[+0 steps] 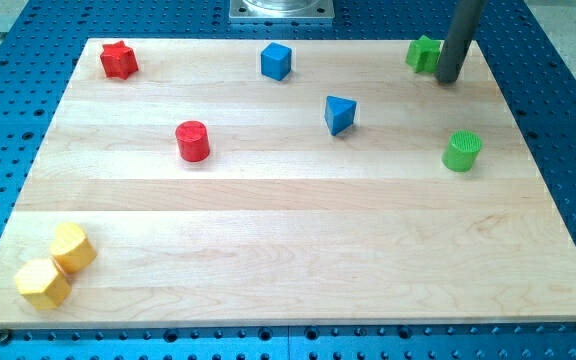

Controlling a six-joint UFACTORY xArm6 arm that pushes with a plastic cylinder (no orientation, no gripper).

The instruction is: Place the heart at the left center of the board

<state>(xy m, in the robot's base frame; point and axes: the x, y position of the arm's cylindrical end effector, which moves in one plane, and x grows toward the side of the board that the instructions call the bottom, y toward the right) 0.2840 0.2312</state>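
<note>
Two yellow blocks lie touching at the board's bottom left corner, one (pixel 73 247) up and to the right of the other (pixel 42 283). I cannot tell which of them is the heart; both look blunt and many-sided from here. My tip (pixel 447 80) rests on the board at the top right, far from the yellow blocks. It stands just right of the green star (pixel 423 53), touching or nearly touching it, and the rod hides the star's right edge.
A red star (pixel 119 60) sits at the top left and a red cylinder (pixel 193 141) below and right of it. A blue cube (pixel 276 61) is at top centre, a blue triangle (pixel 339 114) mid-right, and a green cylinder (pixel 462 151) at the right. The wooden board (pixel 288 260) lies on a blue perforated table.
</note>
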